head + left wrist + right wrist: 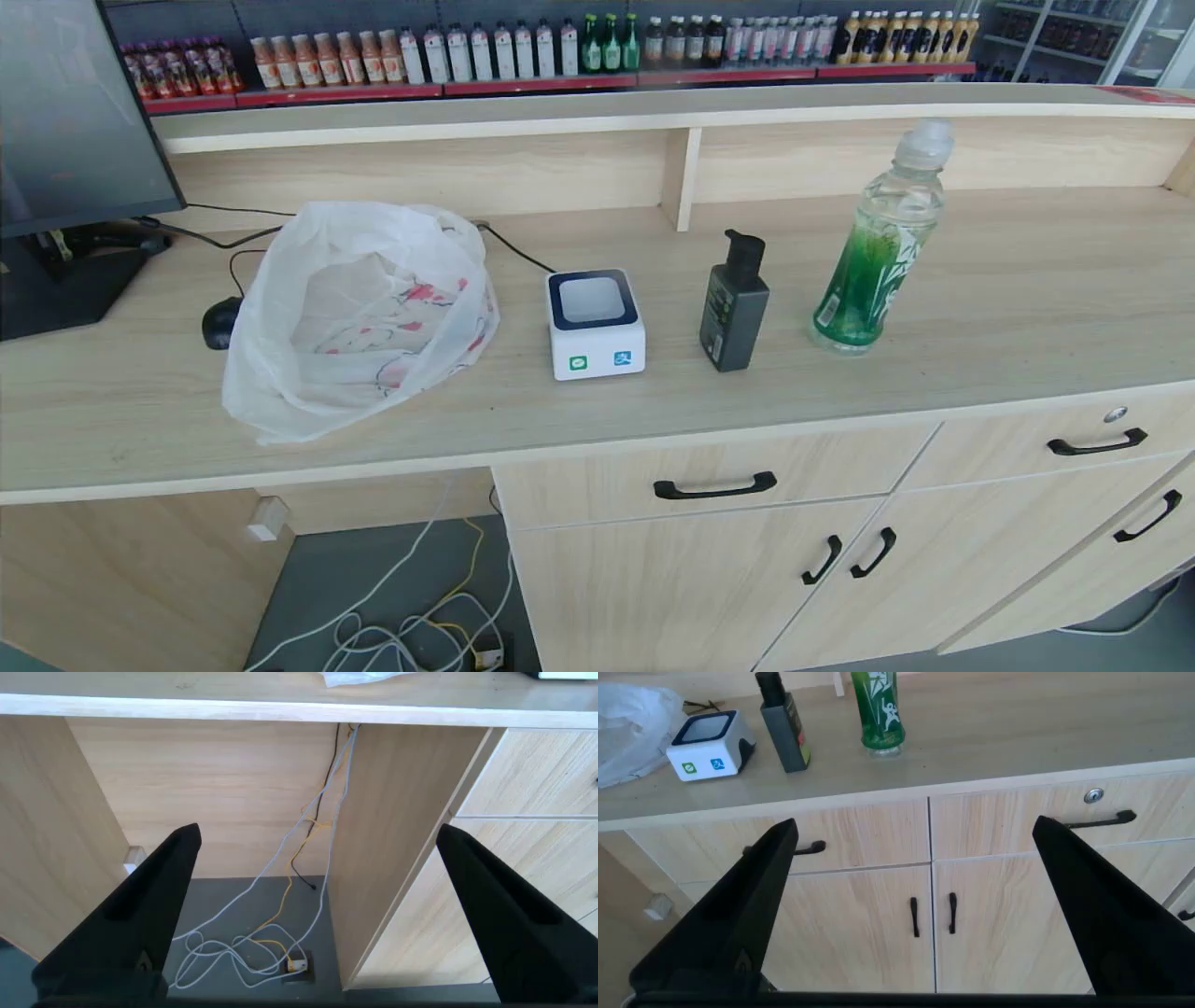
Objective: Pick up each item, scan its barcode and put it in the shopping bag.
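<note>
- Shopping bag (359, 317) is lying open on the counter (1027, 308), up beyond the left gripper (320, 835), whose fingers are standing wide apart, holding nothing;
- scanner (708, 745), pump bottle (783, 728) and green bottle (881, 714) are standing ahead of the right gripper (917, 826), its fingers also spread and empty.

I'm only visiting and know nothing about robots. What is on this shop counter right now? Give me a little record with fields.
scanner: small white box, mid-counter
bag: white plastic shopping bag, open, on the counter, left of the scanner
items waiting: dark pump bottle and green drink bottle, both upright, right of the scanner
left gripper: open, empty, low in front of the counter
right gripper: open, empty, in front of the counter
</note>
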